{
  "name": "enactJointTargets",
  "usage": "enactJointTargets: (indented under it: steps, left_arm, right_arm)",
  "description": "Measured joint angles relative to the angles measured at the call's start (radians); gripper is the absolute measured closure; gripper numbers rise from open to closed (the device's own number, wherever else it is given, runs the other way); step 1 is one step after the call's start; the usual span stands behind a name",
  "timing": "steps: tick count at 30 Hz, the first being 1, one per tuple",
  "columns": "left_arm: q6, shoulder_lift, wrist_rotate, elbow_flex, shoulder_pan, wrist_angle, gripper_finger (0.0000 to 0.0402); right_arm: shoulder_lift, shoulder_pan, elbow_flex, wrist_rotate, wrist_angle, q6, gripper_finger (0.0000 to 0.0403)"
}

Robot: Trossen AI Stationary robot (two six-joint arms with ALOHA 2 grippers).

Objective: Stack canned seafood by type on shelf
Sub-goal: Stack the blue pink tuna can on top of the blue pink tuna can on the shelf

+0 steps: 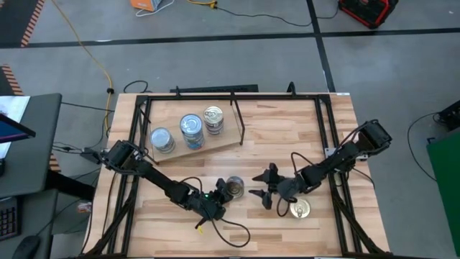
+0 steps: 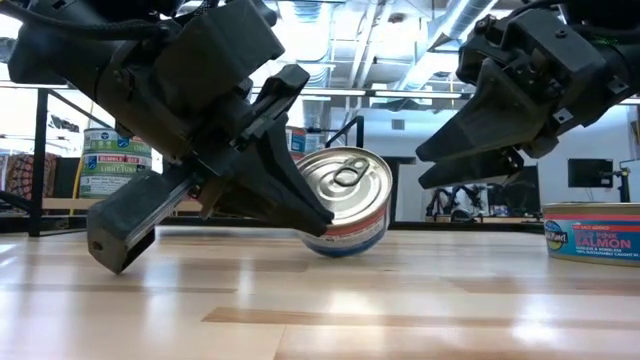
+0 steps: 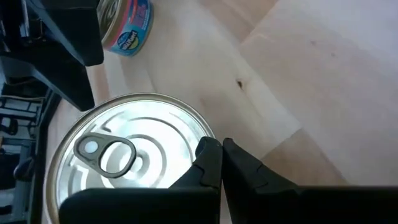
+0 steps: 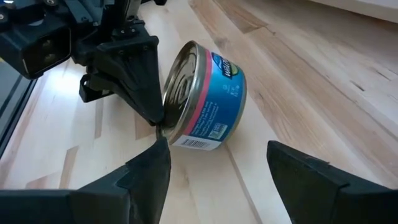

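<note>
Grabbing the tin point(image 2: 350, 195) looks like the step right now. It sits near the middle of the desk point(image 1: 316, 144), toward the edge far from the shelf point(image 1: 227, 138). It is not flat. It is tipped up on its side edge, with its silver lid and pull ring facing the left pincer point(image 2: 312, 218).

That pincer is closed all the way. Its two fingers point(image 3: 208, 162) are pressed together and touch the rim of the lid. I see nothing held between them. I think they missed the tin and only pushed it up.

The right pincer point(image 4: 217, 155) hangs just beside the tin on the other side. It is wide open and holds nothing. A second tin point(image 1: 300, 209) with a gold lid lies flat close to it, nearer the desk's edge.

Three little piles of tins point(image 1: 192, 131) already stand on the shelf, by the desk's far left corner.

To do this step well, the left pincer should open again and back off a bit, so the tin can drop flat. Then it should come down with one finger on each side of the round wall, not on the lid. It should squeeze slowly. A tipped tin can roll or slide away, so the push must be soft. The right pincer should stay clear so the two do not bump. Once the tin is held tight, it can go onto the pile with the same label.
</note>
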Motion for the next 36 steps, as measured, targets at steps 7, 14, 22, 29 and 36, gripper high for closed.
enactJointTargets:
  steps: [7,14,22,29,36]
  left_arm:
    - [-0.024,0.001,0.029,-0.001,-0.008,-0.002,0.0401]
    - [-0.096,0.002,0.083,-0.002,-0.014,-0.005,0.0401]
    - [-0.154,-0.003,0.113,-0.003,-0.016,-0.018,0.0399]
    - [-0.290,-0.113,0.090,-0.005,-0.045,-0.171,0.0366]
    - [-0.599,-0.198,0.093,-0.003,-0.068,-0.210,0.0350]
  right_arm:
    - [0.000,0.011,0.000,0.000,0.000,-0.001,0.0113]
    - [0.000,0.011,0.000,0.000,-0.001,-0.011,0.0111]
    - [0.000,0.013,0.000,0.000,0.003,-0.038,0.0090]
    - [0.000,0.044,0.113,0.002,-0.185,-0.040,0.0063]
    - [0.000,0.101,0.225,0.021,-0.291,-0.086,0.0065]
